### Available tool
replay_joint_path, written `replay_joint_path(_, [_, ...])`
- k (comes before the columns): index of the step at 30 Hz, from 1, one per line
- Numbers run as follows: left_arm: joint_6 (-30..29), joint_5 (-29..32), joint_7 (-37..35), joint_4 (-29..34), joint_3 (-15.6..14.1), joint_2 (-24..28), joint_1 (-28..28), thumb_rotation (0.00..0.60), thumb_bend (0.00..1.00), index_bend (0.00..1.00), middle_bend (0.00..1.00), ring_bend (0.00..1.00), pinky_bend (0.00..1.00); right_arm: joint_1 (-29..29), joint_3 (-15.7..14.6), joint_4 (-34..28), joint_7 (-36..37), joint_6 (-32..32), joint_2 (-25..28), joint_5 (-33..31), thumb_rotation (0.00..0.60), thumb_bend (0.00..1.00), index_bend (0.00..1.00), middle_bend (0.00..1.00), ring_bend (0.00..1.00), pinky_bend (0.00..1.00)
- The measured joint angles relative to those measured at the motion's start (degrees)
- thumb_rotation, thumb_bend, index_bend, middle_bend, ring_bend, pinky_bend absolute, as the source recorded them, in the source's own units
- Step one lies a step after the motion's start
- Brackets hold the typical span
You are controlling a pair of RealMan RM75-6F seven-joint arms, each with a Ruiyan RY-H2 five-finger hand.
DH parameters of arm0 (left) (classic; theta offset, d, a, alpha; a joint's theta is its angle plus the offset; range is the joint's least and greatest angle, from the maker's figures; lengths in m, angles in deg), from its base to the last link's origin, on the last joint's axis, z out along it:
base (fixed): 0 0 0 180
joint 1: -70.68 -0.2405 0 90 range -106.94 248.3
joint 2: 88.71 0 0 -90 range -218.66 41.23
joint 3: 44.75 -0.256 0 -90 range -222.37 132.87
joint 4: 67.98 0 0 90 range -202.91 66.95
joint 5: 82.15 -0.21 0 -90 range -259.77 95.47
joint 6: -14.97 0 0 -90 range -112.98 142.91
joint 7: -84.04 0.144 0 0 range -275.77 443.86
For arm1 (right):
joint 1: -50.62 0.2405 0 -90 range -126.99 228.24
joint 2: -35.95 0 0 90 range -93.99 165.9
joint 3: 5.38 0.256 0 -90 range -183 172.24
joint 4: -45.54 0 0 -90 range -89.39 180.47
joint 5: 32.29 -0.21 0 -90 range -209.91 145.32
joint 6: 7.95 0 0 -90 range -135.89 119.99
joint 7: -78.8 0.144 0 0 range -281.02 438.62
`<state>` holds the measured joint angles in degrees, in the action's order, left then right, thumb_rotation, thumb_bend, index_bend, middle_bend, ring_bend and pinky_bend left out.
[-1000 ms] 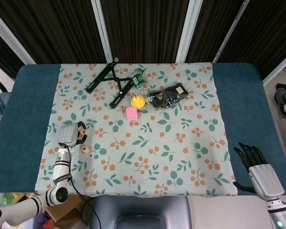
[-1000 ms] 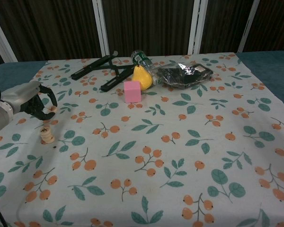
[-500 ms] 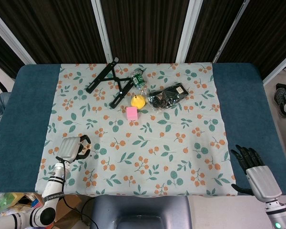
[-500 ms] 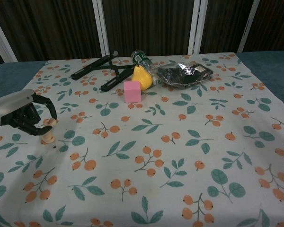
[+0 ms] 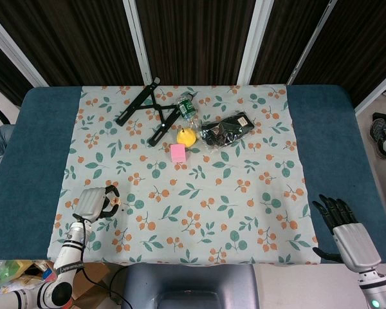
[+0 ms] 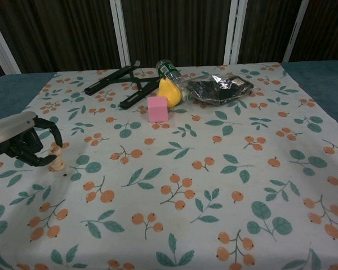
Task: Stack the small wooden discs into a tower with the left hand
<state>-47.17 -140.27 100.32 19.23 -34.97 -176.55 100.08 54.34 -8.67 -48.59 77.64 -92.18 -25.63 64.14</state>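
Note:
A short tower of small wooden discs (image 6: 57,159) stands upright on the floral cloth (image 6: 203,185) near its left edge. My left hand (image 6: 19,143) hovers just left of the tower, its dark fingers (image 6: 45,154) curved and apart, with the top of the tower between them. They are around the tower but do not grip it. In the head view the left hand (image 5: 93,203) sits at the cloth's front left with the discs in view between its fingers. My right hand (image 5: 347,226) hangs off the table's front right, fingers spread, holding nothing.
At the back middle of the cloth lie a pink cube (image 5: 177,152), a yellow pear-shaped toy (image 5: 187,136), a plastic bottle (image 5: 187,106), a black folding stand (image 5: 148,109) and a black packet (image 5: 226,129). Blue table surface (image 5: 38,148) borders the cloth.
The left hand moved toward the robot, bringing its open fingers around the tower, leaving the tower standing. The right hand barely shifted.

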Motion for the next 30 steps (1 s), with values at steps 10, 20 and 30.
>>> replay_joint_path(10, [0.39,0.91,-0.11,-1.02,0.10,0.10,0.06,0.600,0.39,0.49,1.00,1.00,1.00,-0.07,-0.03,0.02,0.16,-0.20,0.04,0.08,0.600,0.20,0.00,0.00,0.00,0.00])
replay_joint_path(20, [0.28,0.48,-0.09,-0.97,-0.18,0.29,0.09,0.600,0.39,0.42,1.00,1.00,1.00,-0.19,-0.01,0.04,0.35,-0.51,0.13,0.10,0.600,0.20,0.00,0.00,0.00,0.00])
replay_joint_path(30, [-1.77,-2.63,-1.17,1.34,-0.69,1.70,-0.75,0.600,0.39,0.38,1.00,1.00,1.00,-0.28,0.02,0.12,0.59,-0.77,0.21,0.18,0.600,0.20,0.00,0.00,0.00,0.00])
